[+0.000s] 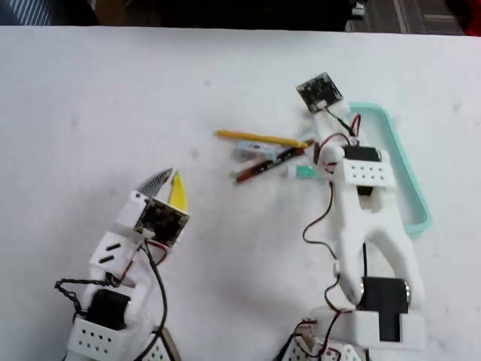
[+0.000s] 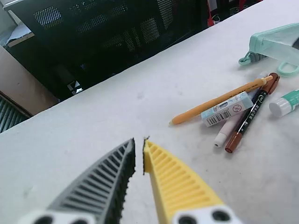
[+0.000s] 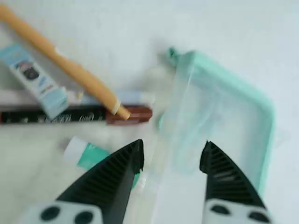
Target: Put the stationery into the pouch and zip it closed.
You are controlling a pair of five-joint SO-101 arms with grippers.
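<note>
Your left claw (image 2: 138, 140), pressed nearly together and empty, sits well apart from the long yellow pencil (image 2: 215, 101), brown-capped black marker (image 2: 247, 119) and teal-and-white glue stick (image 2: 289, 101) on the white tabletop (image 2: 117, 107), and your right claw (image 3: 173, 149) hangs spread over the edge of the mint-green clear plastic pouch (image 3: 224, 112), so closing there could pinch the pouch wall instead of stationery.

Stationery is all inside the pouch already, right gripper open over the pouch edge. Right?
No. The stationery lies on the table beside the pouch, not inside it; the high view shows this. The right gripper is open over the pouch edge, as stated.
</note>
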